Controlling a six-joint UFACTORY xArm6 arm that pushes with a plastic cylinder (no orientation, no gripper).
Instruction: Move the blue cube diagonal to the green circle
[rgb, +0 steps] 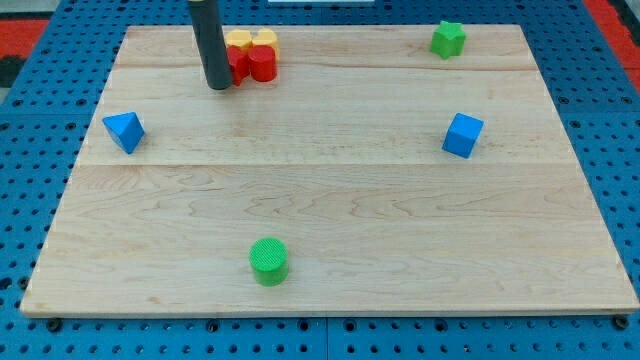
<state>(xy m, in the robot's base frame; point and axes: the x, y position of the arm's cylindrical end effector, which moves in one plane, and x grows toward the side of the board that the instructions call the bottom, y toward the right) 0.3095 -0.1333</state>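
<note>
My tip (219, 86), a bare rod with no jaws, grips nothing and stands touching the red block (254, 64) beside the yellow block (250, 40) near the board's (400, 240) top edge. Two blue pieces: cube (462, 135) toward the view's right, triangular block (124, 131) at left. Two green: circle (268, 260) near the bottom edge, star-like block (447, 39) top right. Bare wood separates cube and circle.

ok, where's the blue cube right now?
The blue cube sits near the board's right edge at mid-height, below the green star, far up and right of the green circle.
</note>
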